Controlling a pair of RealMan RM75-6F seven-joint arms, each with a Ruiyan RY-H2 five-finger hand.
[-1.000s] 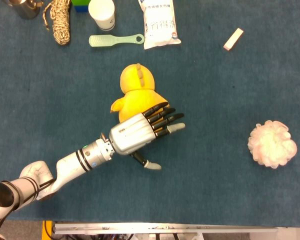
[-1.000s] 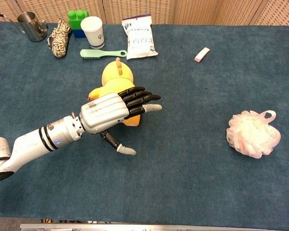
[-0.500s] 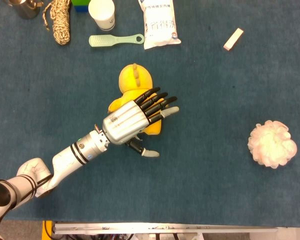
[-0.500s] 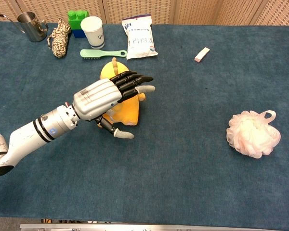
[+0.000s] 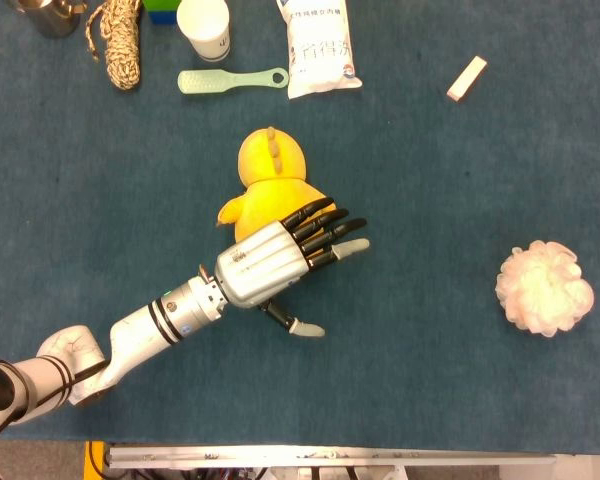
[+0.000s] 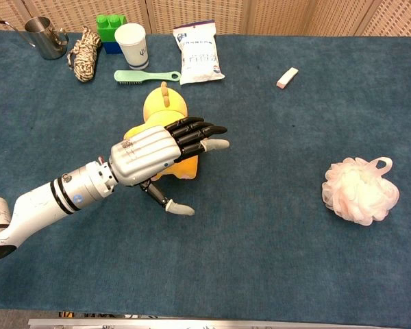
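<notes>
Hovering my left hand [image 5: 270, 265] over the yellow duck toy [image 5: 268, 180], mid-table, fingers [image 5: 325, 232] outstretched, side by side. Holding nothing. Bath pouf [image 5: 545, 288] sits nr right edge.

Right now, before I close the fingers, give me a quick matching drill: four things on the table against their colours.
Things:
1. duck
2. brush
3. pouf
4. cup

Colours:
A. pale pink
B. white
C. yellow
D. mint green

Pairs: 1-C, 2-D, 3-A, 4-B
</notes>
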